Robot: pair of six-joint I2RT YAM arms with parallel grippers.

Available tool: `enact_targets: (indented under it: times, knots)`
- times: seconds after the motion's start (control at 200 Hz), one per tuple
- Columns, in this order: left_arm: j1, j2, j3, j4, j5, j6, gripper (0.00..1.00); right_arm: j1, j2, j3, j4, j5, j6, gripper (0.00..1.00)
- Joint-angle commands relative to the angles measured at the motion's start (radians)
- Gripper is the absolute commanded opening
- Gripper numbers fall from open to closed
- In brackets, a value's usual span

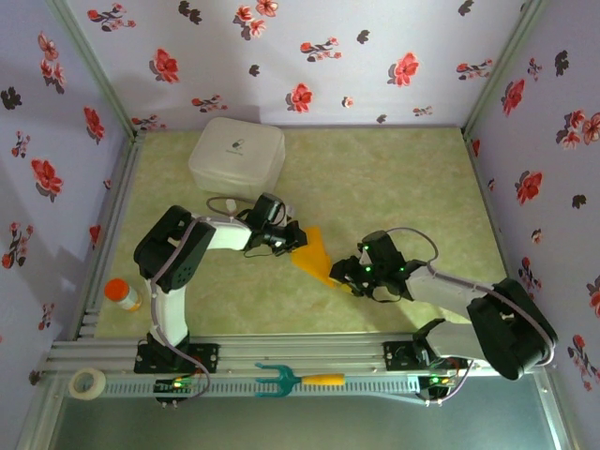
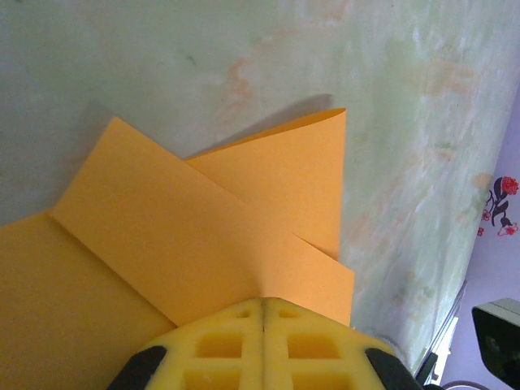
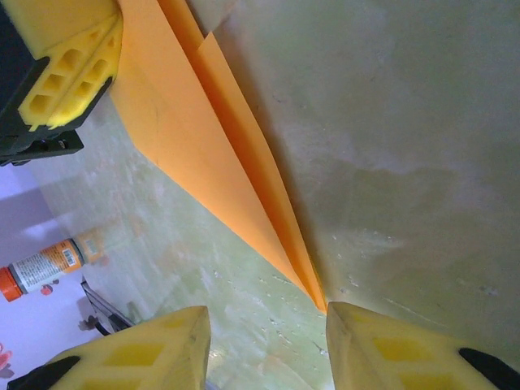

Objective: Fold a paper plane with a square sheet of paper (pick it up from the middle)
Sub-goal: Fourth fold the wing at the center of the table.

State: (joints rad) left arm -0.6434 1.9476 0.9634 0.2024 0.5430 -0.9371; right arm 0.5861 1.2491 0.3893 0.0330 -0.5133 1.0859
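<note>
Pinching the paper plane (image 1: 317, 255) by one edge, left gripper (image 2: 262, 313) faces right gripper (image 3: 268, 318), parted at its tip.

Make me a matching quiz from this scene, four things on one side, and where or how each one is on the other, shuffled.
Things:
1. left pincer
2. right pincer
3. white box
4. orange-capped bottle

States:
A. open, at the paper plane's pointed tip
B. near left edge of the table
C. shut on the paper plane
D. far side of the table, left of centre

Pairs: 1-C, 2-A, 3-D, 4-B
</note>
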Motion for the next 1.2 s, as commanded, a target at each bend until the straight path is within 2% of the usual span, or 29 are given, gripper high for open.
enact_targets:
  times: [0.0,0.535,0.845,1.195]
  knots:
    - [0.005,0.006,-0.019,-0.039,-0.022,-0.009,0.05,0.001,0.019,-0.017,0.056,-0.032,0.029,0.40]
    - [0.005,0.010,-0.015,-0.031,-0.022,-0.016,0.05,0.006,0.107,-0.036,0.142,-0.064,0.047,0.39]
    - [0.006,0.002,-0.018,-0.029,-0.025,-0.020,0.05,0.008,0.005,0.011,-0.076,0.010,-0.036,0.40]
    - [0.006,-0.002,-0.018,-0.021,-0.025,-0.027,0.05,0.025,0.066,-0.008,-0.001,-0.041,-0.014,0.41]
